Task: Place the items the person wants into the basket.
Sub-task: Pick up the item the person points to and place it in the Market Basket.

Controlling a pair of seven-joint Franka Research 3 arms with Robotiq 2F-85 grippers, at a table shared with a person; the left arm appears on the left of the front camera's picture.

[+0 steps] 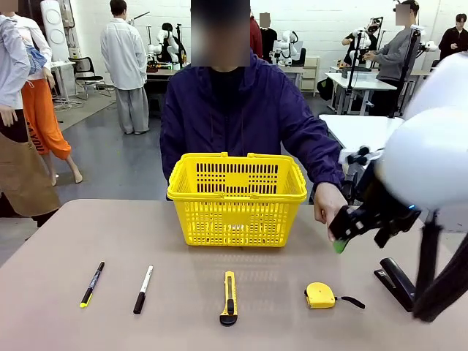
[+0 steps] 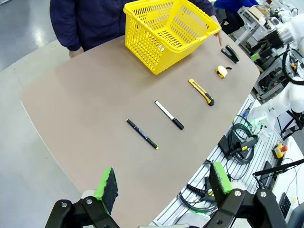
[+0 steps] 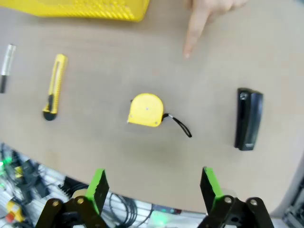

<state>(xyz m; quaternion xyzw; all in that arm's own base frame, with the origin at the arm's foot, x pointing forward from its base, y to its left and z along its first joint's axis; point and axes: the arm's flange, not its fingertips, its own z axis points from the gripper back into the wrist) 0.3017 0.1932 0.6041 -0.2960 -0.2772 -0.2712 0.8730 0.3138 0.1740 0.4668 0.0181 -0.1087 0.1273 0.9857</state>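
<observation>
The basket (image 1: 236, 208) is bright yellow with lattice sides, the table (image 1: 88, 241) beige-brown, the tape measure (image 1: 319, 295) yellow with a black strap, the stapler (image 3: 248, 118) black, the marker (image 1: 143, 288) white, black-capped.

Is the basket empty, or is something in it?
Empty: seen from the left wrist, the basket has a bare lattice floor; the tape measure, marker and stapler lie out on the table.

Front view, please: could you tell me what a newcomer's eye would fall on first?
The bright yellow basket stands mid-table, before the person. Right of it the person's hand points a finger at the table near the tape measure, with the open right tool above.
</observation>
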